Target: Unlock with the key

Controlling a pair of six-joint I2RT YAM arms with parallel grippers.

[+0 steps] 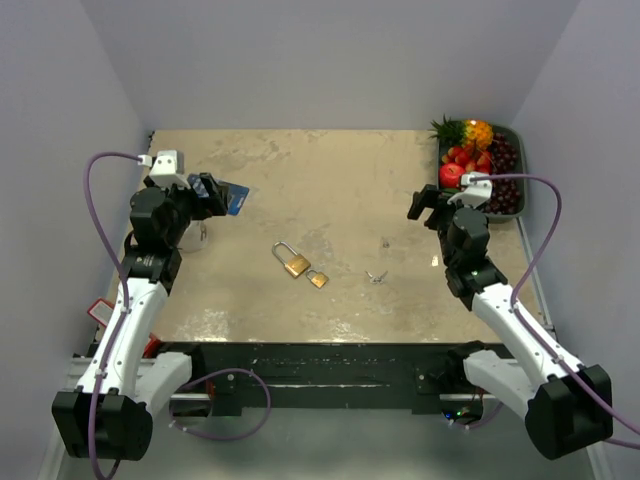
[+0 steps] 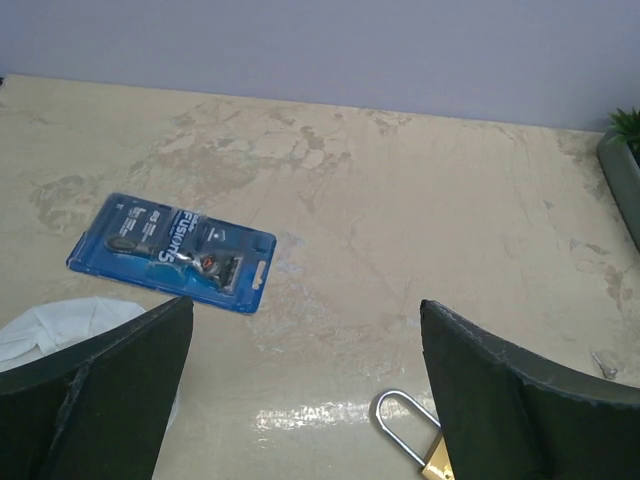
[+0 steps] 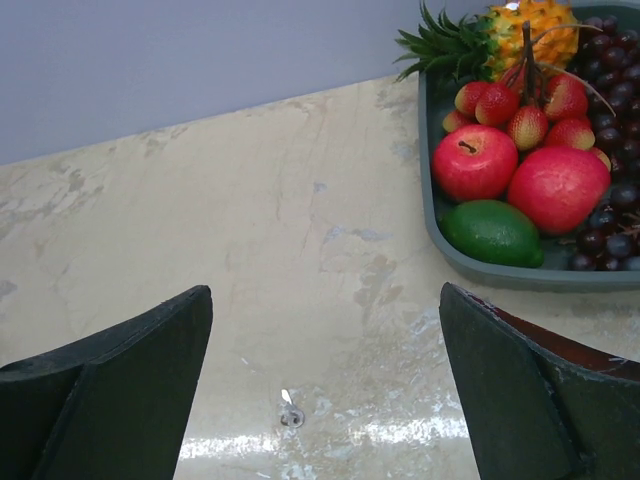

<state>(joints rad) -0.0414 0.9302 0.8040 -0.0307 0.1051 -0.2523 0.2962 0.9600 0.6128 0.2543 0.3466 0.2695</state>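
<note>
Nothing is grasped yet: the left pincer [image 1: 208, 193] and right pincer [image 1: 425, 204] both hang spread and empty above the tabletop [image 1: 300, 165], so the task looks to be at its opening step. A padlock [image 1: 291, 262] and a small padlock [image 1: 317, 279] lie mid-tabletop, with the key [image 1: 375, 276] near their right. Next, probably, the right pincer must descend over the flat key and pinch it cleanly.

The table [image 1: 330, 180] is marked with beige and tan marbling. The larger padlock [image 1: 295, 264] and the smaller padlock [image 1: 318, 279] are coloured brass gold. A razor pack [image 2: 172, 251] is printed in bright blue. In the grey-green tray [image 3: 432, 160], a red apple [image 3: 475, 162], a green lime [image 3: 492, 232] and dark purple grapes [image 3: 612, 220] are seen.
</note>
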